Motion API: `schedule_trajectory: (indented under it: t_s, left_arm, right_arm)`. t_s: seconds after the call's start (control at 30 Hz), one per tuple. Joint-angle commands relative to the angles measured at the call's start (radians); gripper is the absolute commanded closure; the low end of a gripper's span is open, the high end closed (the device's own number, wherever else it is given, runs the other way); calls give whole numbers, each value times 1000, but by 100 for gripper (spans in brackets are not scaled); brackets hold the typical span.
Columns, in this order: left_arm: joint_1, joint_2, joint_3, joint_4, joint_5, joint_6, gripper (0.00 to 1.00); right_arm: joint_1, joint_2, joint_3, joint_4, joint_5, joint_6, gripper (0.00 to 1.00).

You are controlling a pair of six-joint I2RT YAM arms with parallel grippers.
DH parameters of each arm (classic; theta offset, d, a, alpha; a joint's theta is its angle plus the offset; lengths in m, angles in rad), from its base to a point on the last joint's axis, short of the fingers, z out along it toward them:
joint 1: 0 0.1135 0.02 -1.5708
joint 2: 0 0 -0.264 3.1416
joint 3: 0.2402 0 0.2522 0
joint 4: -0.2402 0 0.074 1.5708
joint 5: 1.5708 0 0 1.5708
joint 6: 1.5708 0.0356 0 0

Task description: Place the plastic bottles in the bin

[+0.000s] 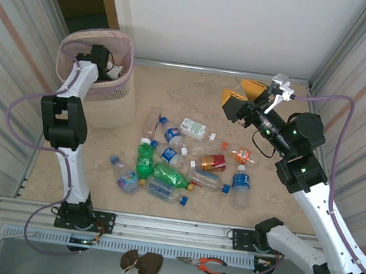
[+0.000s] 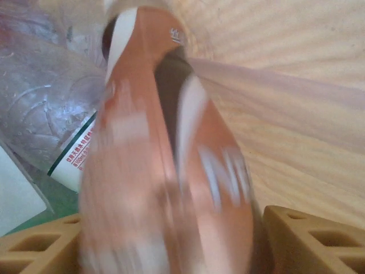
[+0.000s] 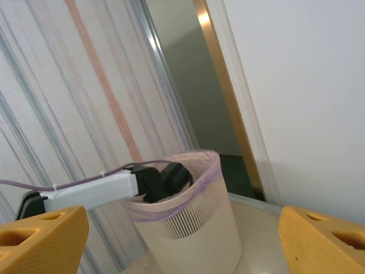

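The plastic bottles are lying bunched at mid-table, with bare table running open around them toward the side walls. Farther right, the right hand is hanging above the table, fingers spread wide on nothing. At the far left, the left hand is reaching inside the rim of the bin. Its fingers are standing apart, and an orange-labelled bottle is blurring loose between them, with a gap beside the right finger.
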Motion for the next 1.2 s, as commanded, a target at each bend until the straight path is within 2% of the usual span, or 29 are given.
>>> schedule_trajectory:
  t_s: [0.0,0.1,0.27,0.57,0.9,1.03,1.17]
  left_arm:
    - [12,-43,-2,-27,-42,5,23]
    - [12,-82,29,-41,-45,8,18]
    - [12,-148,80,-71,-53,11,16]
    - [12,-272,153,-98,-57,8,18]
    - [11,-408,206,-91,21,-20,21]
    - [-16,-451,223,-90,20,-30,22]
    - [-92,-479,225,-88,-30,-35,23]
  right_arm:
    - [-1,0,47,-2,14,-31,15]
    - [-1,1,50,-6,15,-31,15]
    - [-1,-2,50,-7,15,-29,15]
    - [-1,1,58,-67,47,-39,15]
    - [-1,21,53,-174,98,-95,15]
    - [-1,21,41,-193,108,-109,15]
    - [-1,17,34,-206,121,-122,15]
